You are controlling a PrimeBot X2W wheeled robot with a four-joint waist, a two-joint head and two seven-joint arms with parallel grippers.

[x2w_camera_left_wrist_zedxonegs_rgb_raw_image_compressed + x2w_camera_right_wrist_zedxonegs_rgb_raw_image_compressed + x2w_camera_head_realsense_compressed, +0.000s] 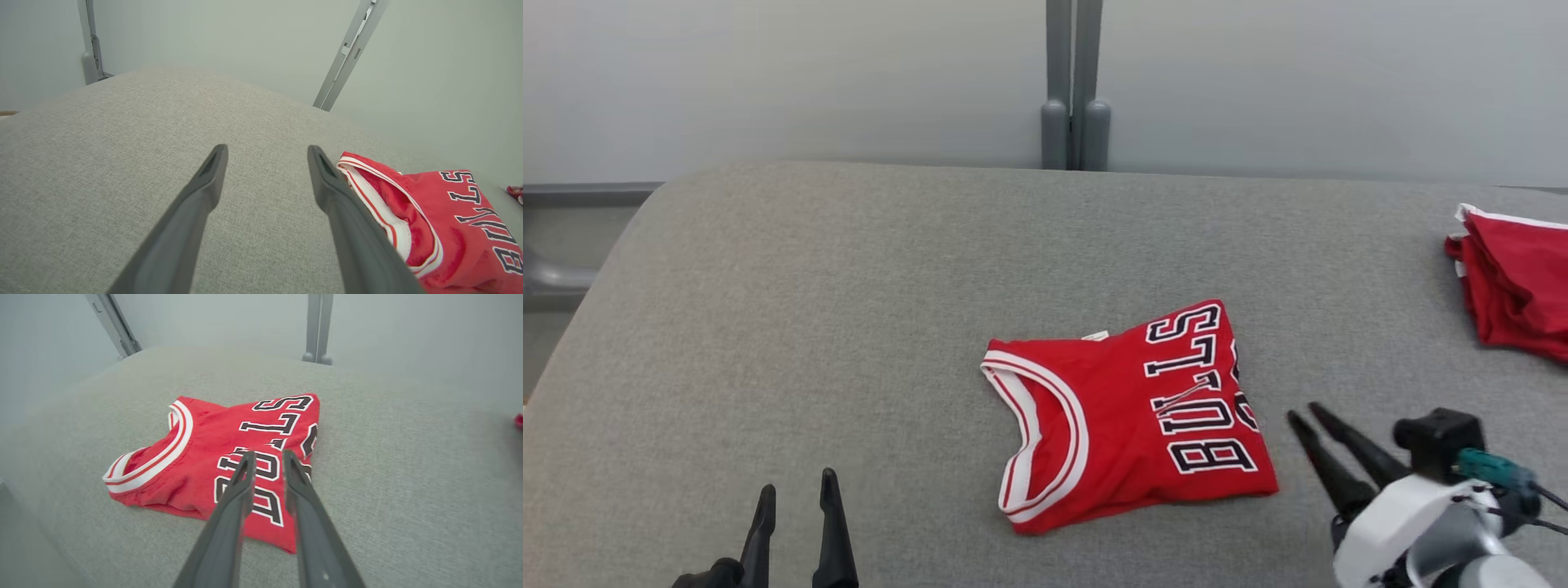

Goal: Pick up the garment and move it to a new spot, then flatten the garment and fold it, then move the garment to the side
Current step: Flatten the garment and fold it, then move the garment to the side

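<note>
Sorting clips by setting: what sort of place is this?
Probably a lab cell for garment folding: a grey fabric-covered table, plain pale partition panels on a metal post, a folded red jersey.

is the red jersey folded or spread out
Folded. The jersey lies as a compact block on the grey surface, collar at one edge, lettering on top, nothing splayed out.
</note>
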